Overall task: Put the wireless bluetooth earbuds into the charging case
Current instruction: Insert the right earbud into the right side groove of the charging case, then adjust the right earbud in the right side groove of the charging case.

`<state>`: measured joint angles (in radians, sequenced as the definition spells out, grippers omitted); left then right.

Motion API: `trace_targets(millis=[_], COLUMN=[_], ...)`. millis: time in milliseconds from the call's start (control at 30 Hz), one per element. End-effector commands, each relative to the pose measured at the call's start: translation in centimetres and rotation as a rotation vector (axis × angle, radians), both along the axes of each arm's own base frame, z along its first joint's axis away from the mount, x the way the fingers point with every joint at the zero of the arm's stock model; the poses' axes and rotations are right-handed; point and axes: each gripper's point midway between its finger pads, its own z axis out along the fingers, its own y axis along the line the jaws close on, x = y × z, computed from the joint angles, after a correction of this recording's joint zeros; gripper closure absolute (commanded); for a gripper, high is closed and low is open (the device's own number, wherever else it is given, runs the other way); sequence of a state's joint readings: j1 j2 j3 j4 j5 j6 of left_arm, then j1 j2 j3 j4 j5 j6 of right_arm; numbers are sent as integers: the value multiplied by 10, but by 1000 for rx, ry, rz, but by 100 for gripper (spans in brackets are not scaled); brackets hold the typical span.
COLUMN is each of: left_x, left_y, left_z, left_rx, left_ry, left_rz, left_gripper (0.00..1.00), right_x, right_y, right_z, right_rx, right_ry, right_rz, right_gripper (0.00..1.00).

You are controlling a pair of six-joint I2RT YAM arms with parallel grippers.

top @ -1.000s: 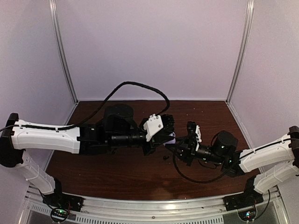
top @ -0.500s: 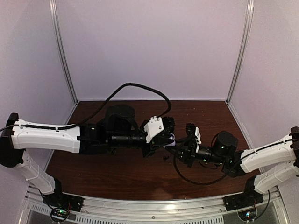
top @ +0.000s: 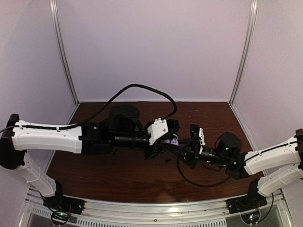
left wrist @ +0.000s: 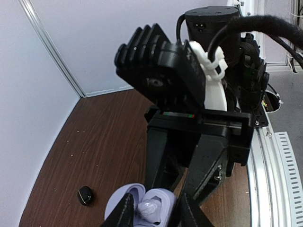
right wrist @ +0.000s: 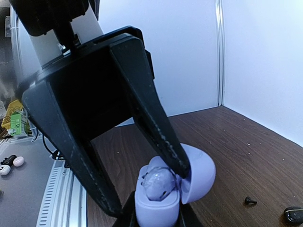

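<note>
An open lavender charging case [right wrist: 156, 210] is held upright by its base in my right gripper [right wrist: 157, 218], which is shut on it. A pale lavender earbud [right wrist: 158, 182] sits in the case, standing a little proud of the rim. My left gripper [left wrist: 155, 215] is open and straddles the case [left wrist: 163, 201]. One of its fingers [right wrist: 156, 123] has its tip between the lid and the base; the other stands clear on the far side. In the top view both grippers meet at mid-table, left [top: 165, 145] and right [top: 182, 150], with the case [top: 173, 140] between them.
A small black rounded object [left wrist: 85, 195] lies on the brown table beside the case; it also shows in the right wrist view [right wrist: 294, 215], near a tiny black stemmed piece [right wrist: 249, 201]. White walls enclose the table on three sides.
My left arm has pushed a little to the right, bringing its gripper closer over the case. My right gripper has shifted slightly to the right, still holding the case.
</note>
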<state>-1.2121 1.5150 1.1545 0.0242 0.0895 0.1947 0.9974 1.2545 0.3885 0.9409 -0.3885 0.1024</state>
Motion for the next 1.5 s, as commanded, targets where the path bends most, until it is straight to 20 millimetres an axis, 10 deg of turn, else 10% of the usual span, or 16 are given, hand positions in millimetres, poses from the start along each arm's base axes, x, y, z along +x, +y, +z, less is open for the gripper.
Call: trace_targets(millis=[0,600,1133,1467], left_x=[-4,-11,-23,-51], left_y=[-4,25,54,33], left_z=[24,91,66,58], left_rx=[-45,-216,-229,-152], left_ry=[-16,-48,112,30], left_rz=[-25,12,-34,-169], left_gripper=[63,52,57,73], right_x=[-4,-20,-57,-51], right_y=[0,-5,-10,-8], right_z=[20,10,30,22], right_rx=[59,66,82,35], right_ry=[-39,-33,-94,-76], right_rz=[12,85,262,233], right_gripper=[95,95,94,95])
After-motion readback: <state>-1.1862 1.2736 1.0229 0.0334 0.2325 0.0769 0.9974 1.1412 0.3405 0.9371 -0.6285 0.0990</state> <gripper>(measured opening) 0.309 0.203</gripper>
